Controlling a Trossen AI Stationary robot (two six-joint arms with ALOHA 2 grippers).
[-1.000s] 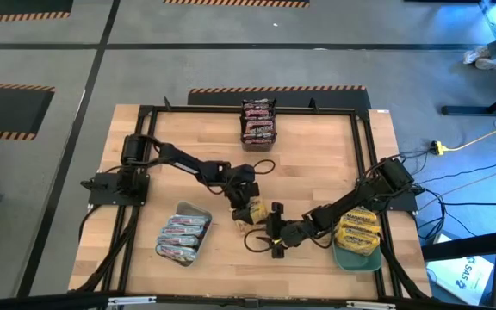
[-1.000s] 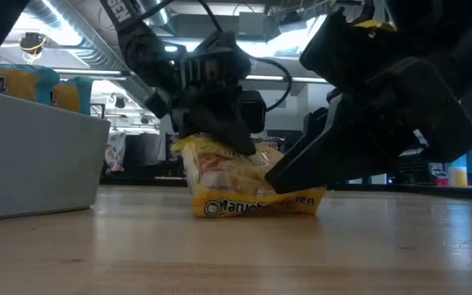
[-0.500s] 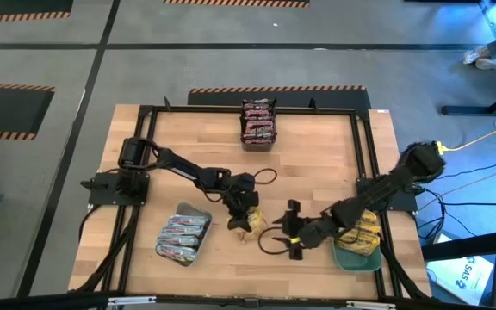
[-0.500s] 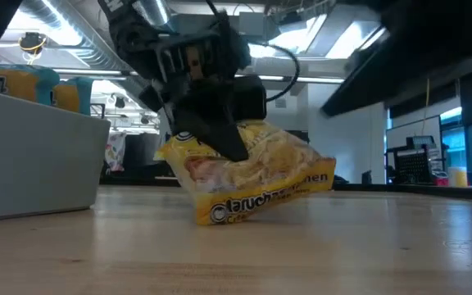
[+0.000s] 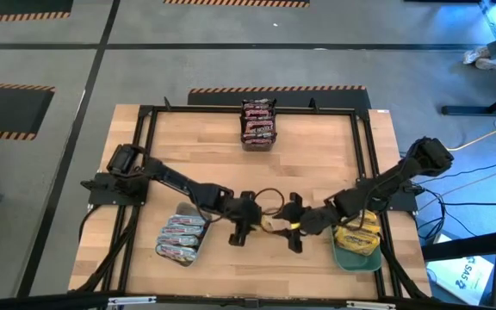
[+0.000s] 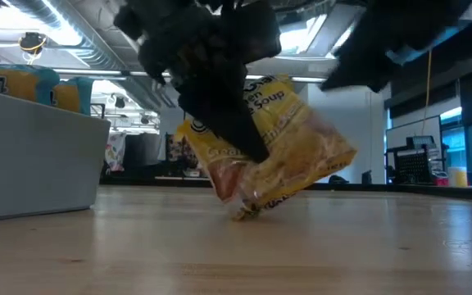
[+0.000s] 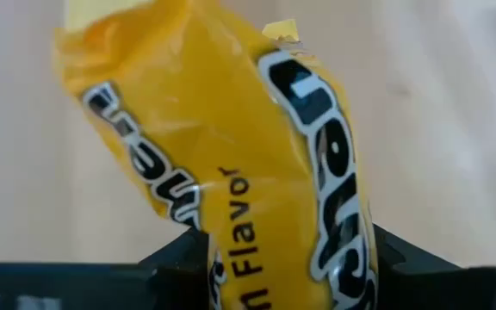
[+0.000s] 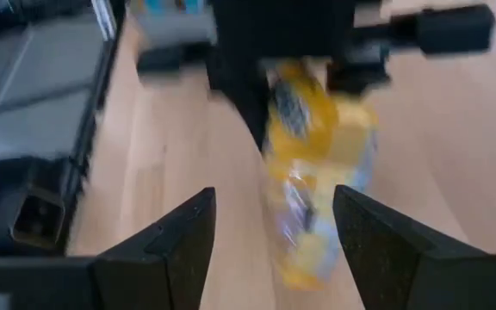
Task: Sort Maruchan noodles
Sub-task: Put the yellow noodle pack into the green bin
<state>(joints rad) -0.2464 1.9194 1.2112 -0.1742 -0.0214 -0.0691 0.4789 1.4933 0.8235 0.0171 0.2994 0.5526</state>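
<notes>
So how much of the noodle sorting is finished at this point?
Most looks done: dark packets sit at the table's far edge, pale ones fill the grey tray, yellow ones lie in the teal tray. In hand: the left gripper grips one yellow packet, tilted off the wood, with the right gripper open nearby. Left: getting it into a tray.

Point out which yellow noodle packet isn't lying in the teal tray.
The yellow packet clamped in the left gripper, tilted with one corner near the table; the other yellow packets lie stacked in the teal tray.

Grey floor [image 5: 50, 60], striped hazard tape [image 5: 274, 89], ceiling strip lights [image 6: 64, 23].
</notes>
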